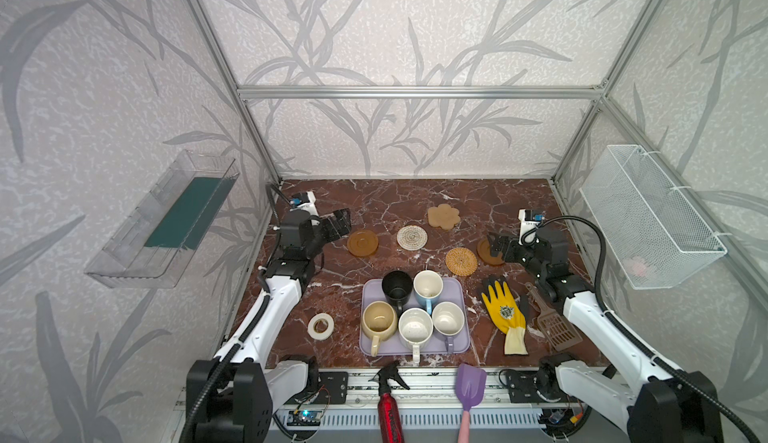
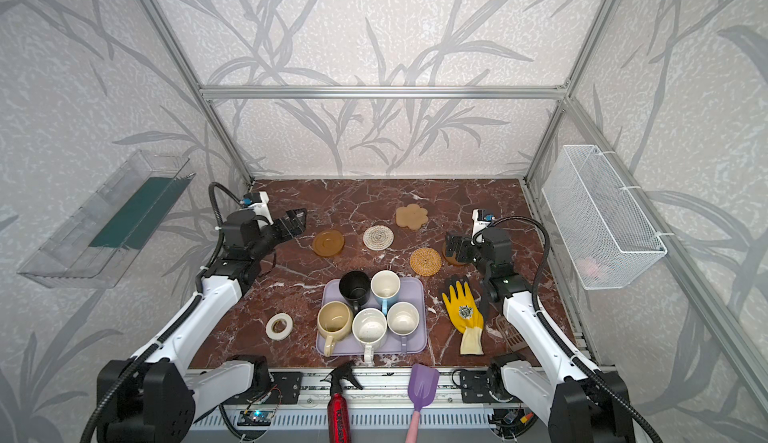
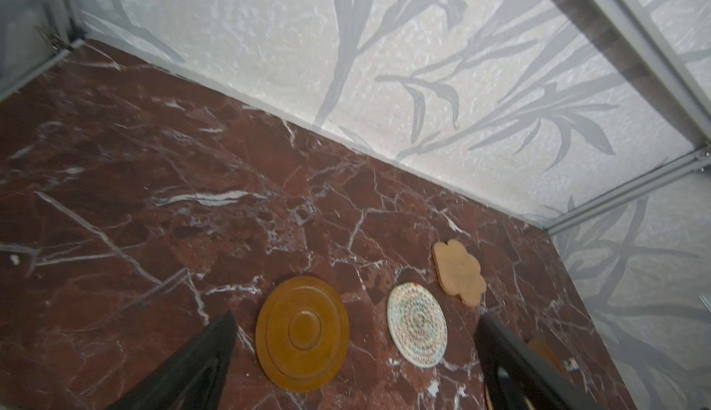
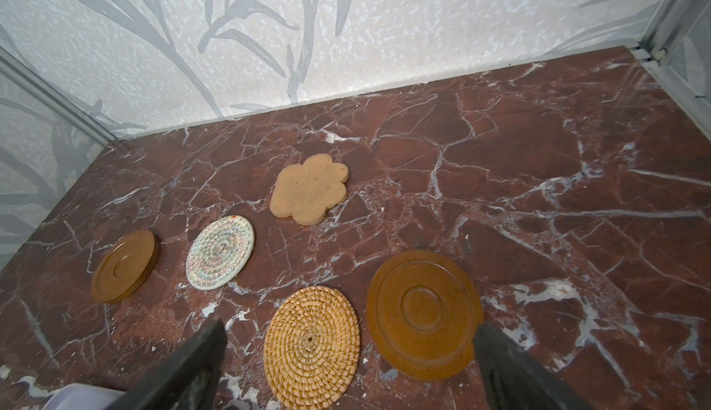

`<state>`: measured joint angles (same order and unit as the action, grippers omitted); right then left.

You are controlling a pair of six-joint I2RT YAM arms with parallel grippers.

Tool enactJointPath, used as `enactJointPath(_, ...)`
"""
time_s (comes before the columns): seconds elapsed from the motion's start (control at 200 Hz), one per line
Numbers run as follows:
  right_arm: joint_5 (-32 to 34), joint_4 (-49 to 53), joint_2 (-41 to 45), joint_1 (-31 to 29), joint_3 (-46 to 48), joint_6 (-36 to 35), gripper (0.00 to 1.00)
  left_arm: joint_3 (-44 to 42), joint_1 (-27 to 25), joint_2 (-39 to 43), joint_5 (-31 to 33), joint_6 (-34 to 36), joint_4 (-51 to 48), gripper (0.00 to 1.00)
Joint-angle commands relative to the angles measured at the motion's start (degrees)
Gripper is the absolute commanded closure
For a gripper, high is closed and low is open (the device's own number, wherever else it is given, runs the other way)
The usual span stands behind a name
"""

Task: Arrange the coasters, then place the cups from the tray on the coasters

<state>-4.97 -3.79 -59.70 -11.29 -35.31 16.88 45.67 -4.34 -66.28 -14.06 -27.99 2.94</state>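
The left claw (image 1: 338, 224) hangs spread wide with nothing in it, high above the worktop (image 1: 374, 199) near its far left side; well below its tips lies one amber disc coaster (image 1: 363, 243), flat on the marble. The right claw (image 1: 498, 247) is likewise released and empty, poised well above the second amber disc coaster (image 1: 483, 249), which it partly hides in both top views; it does not touch that disc. Just beside that disc sits the golden rattan coaster (image 1: 461, 261); further left is the whitish woven coaster (image 1: 412, 237), and behind them, toward the back wall, the flower-shaped coaster (image 1: 443, 216); none of the five overlaps another. Nearer the front, the lavender tray (image 1: 454, 291) carries all five cups, packed close; the black cup (image 1: 397, 287) and light blue cup (image 1: 428, 285) stand behind, the beige cup (image 1: 378, 319), speckled white cup (image 1: 415, 328) and lavender-grey cup (image 1: 448, 318) in front. A white tape roll (image 1: 321, 325) lies left of the tray; a yellow glove (image 1: 503, 310) and a brown scoop (image 1: 552, 324) lie to its right.
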Motion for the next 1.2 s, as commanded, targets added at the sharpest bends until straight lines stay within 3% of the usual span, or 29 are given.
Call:
enactJointPath(0.0,-0.33,2.33,-1.03,-1.73,-3.54,1.19,0.01,5.84,-3.13,-2.01,2.04,-0.72,-11.38,0.01)
enactJointPath(0.225,0.25,6.49,-7.03,-6.54,-10.58,0.92,0.01,16.98,-5.31,-13.13,7.22,-2.19,-29.95,0.02)
enactJointPath(0.43,1.41,12.80,-13.49,-12.10,-18.80,-1.96,0.01,19.35,-5.94,-19.94,11.34,-0.94,-33.35,0.11)
enactJointPath(0.95,-4.51,14.51,-21.96,-14.51,-24.83,-0.19,0.01,29.43,-6.39,-38.86,11.63,0.57,-36.67,0.25)
enactJointPath(1.195,-6.53,17.98,-26.02,-17.05,-28.98,-1.88,0.01,30.44,-6.23,-42.28,13.54,0.35,-36.33,0.30)
